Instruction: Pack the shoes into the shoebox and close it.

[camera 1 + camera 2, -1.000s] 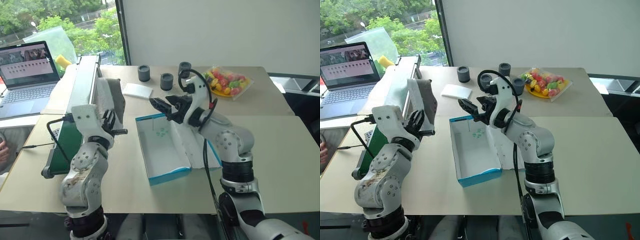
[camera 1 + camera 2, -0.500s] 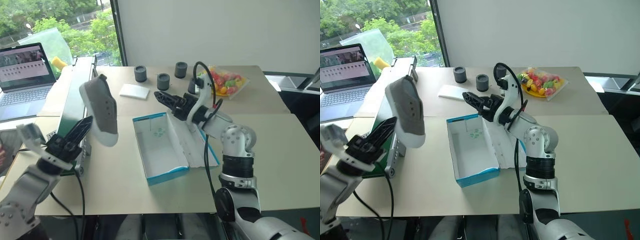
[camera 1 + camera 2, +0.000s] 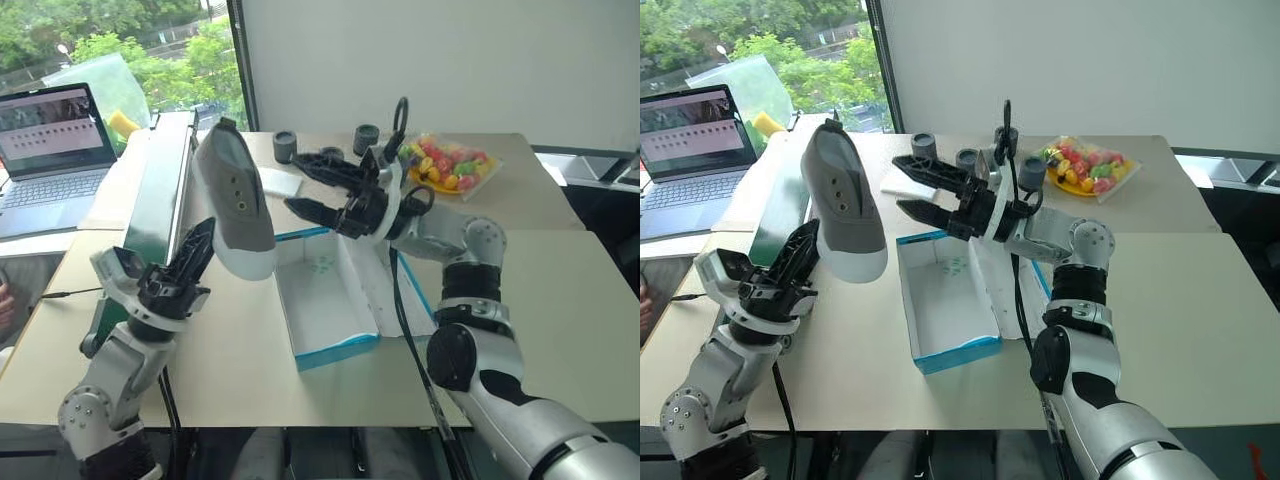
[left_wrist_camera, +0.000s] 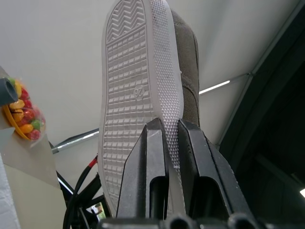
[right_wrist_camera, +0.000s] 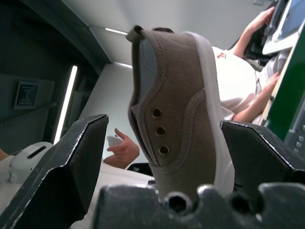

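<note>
A beige table (image 3: 560, 330) by a window carries the open shoebox (image 3: 330, 300) at centre. Above its left side the shoe (image 3: 235, 200) hangs upright, light and soft-walled, best taken by its stiff sole. The left gripper (image 3: 195, 255) pinches that sole edge; the right gripper (image 3: 305, 185) is spread wide just right of the shoe, holding nothing.

Only readable thing I can spot is a number moulded into the shoe (image 4: 143, 90) sole, looks like 28, upside down.

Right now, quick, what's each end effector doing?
Left end effector: shut on the sole edge of a grey-taupe canvas shoe, held up.
Right end effector: open, holding nothing.
</note>
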`<state>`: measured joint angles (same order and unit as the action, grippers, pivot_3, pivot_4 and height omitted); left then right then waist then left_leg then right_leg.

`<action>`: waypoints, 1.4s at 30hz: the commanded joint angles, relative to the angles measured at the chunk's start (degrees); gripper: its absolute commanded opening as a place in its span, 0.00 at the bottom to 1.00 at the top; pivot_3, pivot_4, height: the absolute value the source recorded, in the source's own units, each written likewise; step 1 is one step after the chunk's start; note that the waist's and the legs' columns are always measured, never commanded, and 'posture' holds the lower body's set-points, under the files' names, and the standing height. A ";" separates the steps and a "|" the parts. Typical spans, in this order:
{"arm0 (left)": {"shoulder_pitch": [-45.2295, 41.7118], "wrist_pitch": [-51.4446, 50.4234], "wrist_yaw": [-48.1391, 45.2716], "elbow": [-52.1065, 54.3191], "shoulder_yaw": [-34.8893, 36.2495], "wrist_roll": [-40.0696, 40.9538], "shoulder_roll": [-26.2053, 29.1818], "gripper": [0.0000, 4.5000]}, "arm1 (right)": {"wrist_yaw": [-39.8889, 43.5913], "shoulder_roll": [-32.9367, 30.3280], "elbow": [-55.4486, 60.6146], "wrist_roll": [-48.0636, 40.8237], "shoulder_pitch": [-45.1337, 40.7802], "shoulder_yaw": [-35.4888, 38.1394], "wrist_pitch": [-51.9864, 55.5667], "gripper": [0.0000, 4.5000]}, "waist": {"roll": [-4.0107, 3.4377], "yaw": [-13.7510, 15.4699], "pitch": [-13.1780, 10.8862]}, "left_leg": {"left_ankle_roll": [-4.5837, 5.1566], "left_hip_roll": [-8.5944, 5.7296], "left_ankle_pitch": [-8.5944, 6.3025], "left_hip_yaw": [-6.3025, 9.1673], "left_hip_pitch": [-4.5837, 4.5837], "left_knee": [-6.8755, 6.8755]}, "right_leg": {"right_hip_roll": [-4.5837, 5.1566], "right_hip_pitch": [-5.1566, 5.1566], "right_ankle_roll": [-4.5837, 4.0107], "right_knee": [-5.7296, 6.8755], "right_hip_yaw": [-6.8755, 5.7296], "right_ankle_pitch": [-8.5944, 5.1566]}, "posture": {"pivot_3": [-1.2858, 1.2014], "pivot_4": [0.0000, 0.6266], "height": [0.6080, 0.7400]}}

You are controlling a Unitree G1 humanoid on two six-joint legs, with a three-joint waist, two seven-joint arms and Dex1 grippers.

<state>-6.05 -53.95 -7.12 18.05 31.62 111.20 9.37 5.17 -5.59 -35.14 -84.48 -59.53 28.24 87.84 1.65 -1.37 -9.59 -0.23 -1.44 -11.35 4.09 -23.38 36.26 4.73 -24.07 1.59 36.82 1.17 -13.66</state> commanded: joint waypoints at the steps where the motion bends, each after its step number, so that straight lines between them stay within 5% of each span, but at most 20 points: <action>1: -1.22 0.05 -1.05 3.64 -1.53 1.80 -0.71 0.02 | 2.19 -0.73 -1.48 0.12 -1.58 -0.90 1.82 1.00 | 0.00 0.00 0.00 | 0.00 0.00 0.00 -0.01 0.00 0.02 | -0.01 0.01 0.00 0.01 0.00 0.00 | 0.52 0.24 1.00; 14: 0.64 1.29 0.44 3.89 -3.14 1.80 -1.58 0.02 | 4.66 3.01 -2.90 -1.47 -4.38 0.17 0.66 1.00 | 0.00 -0.14 0.00 | 0.06 0.22 -0.04 -0.08 0.01 0.08 | -0.27 0.02 -0.05 -0.06 0.09 0.08 | 0.52 0.24 1.00; 28: 0.47 2.22 2.67 3.98 -3.76 1.80 -1.42 0.02 | -3.22 8.31 3.43 -11.44 -1.21 -0.49 -2.63 0.10 | 0.00 -0.25 0.00 | 0.06 0.25 -0.04 -0.10 0.01 0.09 | -0.29 0.02 -0.07 -0.06 0.12 0.09 | 0.52 0.24 1.00; 36: 0.10 3.49 5.83 5.03 -5.89 1.80 -0.10 0.02 | -9.19 9.21 6.61 -18.32 1.30 -4.02 -5.94 0.09 | 0.00 -0.38 0.00 | 0.06 0.26 -0.04 -0.10 0.01 0.08 | -0.29 0.02 -0.07 -0.08 0.12 0.09 | 0.52 0.24 1.00; 42: 1.79 5.29 6.96 7.26 -7.87 1.80 5.73 0.02 | -12.87 8.81 9.01 -23.48 3.19 -7.35 -9.12 0.09 | -0.01 -0.92 0.00 | 0.06 0.28 -0.04 -0.10 0.03 0.06 | -0.31 0.00 -0.07 -0.06 0.14 0.09 | 0.52 0.24 1.00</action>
<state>-5.53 -48.06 -2.67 24.06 27.38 113.00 13.41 -8.28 1.89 -30.20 -102.49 -54.87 22.64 79.73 1.64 -2.30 -9.59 -0.17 -1.16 -11.39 3.98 -23.34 36.32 4.42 -24.08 1.52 36.77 1.33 -13.56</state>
